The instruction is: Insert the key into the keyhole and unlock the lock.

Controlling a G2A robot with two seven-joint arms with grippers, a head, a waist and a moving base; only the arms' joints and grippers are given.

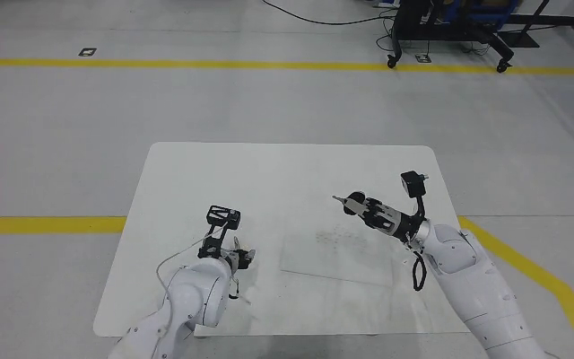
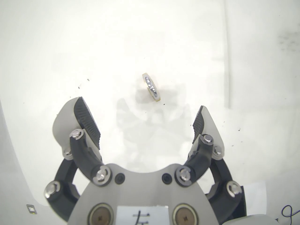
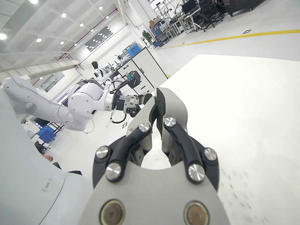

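Two claws work over the white bench (image 1: 269, 175). The left claw (image 2: 140, 107) hangs near the bench's near edge, toward its left corner, and it is released: the ribbed pads (image 2: 88, 120) stand wide apart with nothing between them. The lock (image 2: 151, 87), a small silvery piece with a brass-coloured rim, sits on the bench just ahead of that claw. It is tilted on its edge, in line with the gap between the fingers and touching neither. A clear sheet (image 1: 336, 256) lies flat on the bench's middle toward the near edge. In the left wrist view its edge (image 2: 226, 47) runs beside the lock, with bare bench between the two.

The right claw (image 1: 352, 205) is held above the bench's right half, pointing toward the middle and well apart from the lock. It is clenched on the key (image 1: 338, 199), and in the right wrist view the fingers (image 3: 172, 108) press together. A thin silvery sliver of the key (image 3: 155, 90) sticks out past their tips. The left arm (image 3: 86, 101) shows across the bench beyond it.
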